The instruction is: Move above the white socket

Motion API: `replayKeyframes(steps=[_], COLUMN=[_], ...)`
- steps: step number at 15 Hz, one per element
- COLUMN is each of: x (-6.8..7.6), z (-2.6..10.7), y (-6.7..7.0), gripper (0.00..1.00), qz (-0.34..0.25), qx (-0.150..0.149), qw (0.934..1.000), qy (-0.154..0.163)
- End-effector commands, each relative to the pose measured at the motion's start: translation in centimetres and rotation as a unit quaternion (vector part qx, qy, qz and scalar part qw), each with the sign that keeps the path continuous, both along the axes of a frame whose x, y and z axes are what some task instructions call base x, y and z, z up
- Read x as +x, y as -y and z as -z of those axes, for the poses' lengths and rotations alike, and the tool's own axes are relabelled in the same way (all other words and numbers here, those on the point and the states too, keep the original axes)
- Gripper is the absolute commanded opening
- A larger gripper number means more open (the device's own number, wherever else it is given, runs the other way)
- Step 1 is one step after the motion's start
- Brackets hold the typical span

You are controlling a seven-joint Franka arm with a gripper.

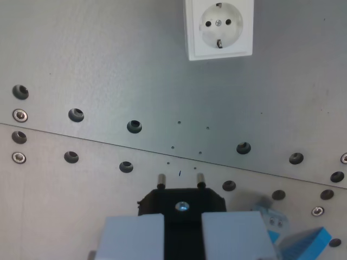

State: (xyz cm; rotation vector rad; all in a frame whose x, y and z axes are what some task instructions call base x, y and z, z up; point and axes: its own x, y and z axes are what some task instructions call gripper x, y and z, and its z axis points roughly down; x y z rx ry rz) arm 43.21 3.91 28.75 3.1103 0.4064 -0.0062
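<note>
The white socket [219, 28] is fixed to the grey metal plate [108, 65] at the top of the wrist view, right of centre, with its round recess and two holes facing the camera. My gripper [182, 230] is at the bottom centre, far below the socket in the picture. Its two pale fingers [133, 236] are shut on a black plug [181, 203], whose two metal pins [161, 180] point up toward the socket.
A seam crosses the plate from left to lower right, lined with dark bolt holes [134, 127] and a few screws [20, 115]. A blue and white object [303, 244] lies at the bottom right corner beside my gripper.
</note>
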Motion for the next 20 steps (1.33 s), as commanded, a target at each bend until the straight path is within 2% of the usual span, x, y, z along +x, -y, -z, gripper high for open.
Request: replayKeyframes(steps=[1, 11, 20], x=[0.0, 0.1, 0.6], z=[0.0, 0.3, 1.9], y=[0.0, 0.1, 0.5], gripper=[0.0, 0.0, 0.0], qz=[0.0, -0.002, -0.009], qx=[0.0, 0.0, 0.003], qw=[1.0, 1.0, 0.9998], qy=[0.001, 0.002, 0.015])
